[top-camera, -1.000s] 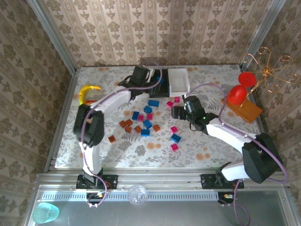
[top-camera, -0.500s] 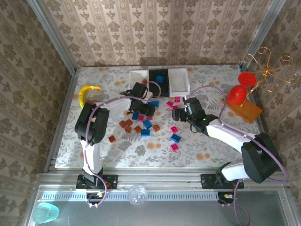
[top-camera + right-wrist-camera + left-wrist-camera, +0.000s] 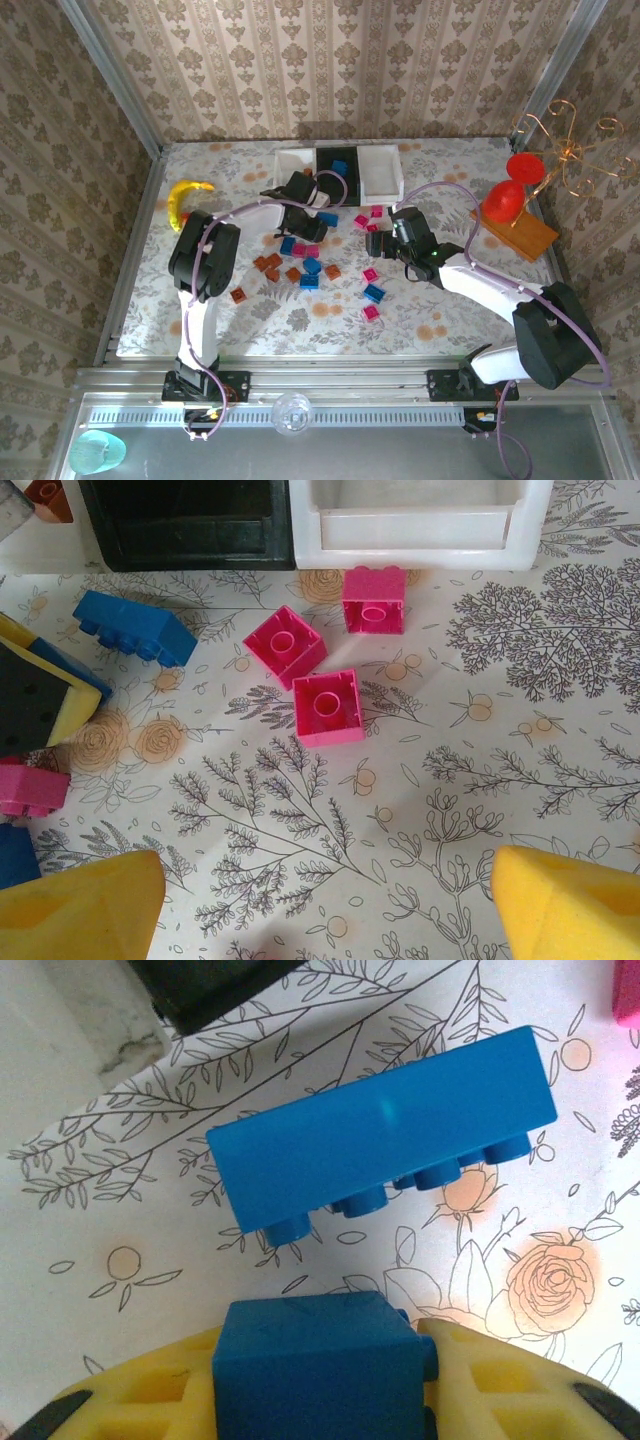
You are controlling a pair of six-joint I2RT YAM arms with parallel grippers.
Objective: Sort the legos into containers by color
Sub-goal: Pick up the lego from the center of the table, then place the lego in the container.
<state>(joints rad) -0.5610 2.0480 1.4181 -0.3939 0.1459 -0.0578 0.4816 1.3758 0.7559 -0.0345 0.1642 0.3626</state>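
Note:
My left gripper [image 3: 318,1365] is shut on a blue lego [image 3: 315,1355] held between its yellow pads [image 3: 505,1380], low over the floral table. A longer blue lego [image 3: 385,1135] lies on its side just ahead. From above, the left gripper [image 3: 306,227] sits in the pile of blue, brown and pink legos [image 3: 300,262], below the joined trays. The black middle tray [image 3: 328,176] holds a blue lego [image 3: 340,167]. My right gripper [image 3: 377,238] is open over bare cloth, and three pink legos [image 3: 328,705] lie ahead of it, in front of the right white tray [image 3: 420,525].
A yellow banana [image 3: 185,198] lies at the far left. An orange board [image 3: 518,230] with red objects [image 3: 503,200] and a wire stand [image 3: 565,150] stands at the right. More pink and blue legos [image 3: 373,293] lie near the right arm. A brown lego [image 3: 238,295] sits alone.
The left gripper came down from over the trays to the lego pile and now holds a blue lego. The right arm has hardly moved.

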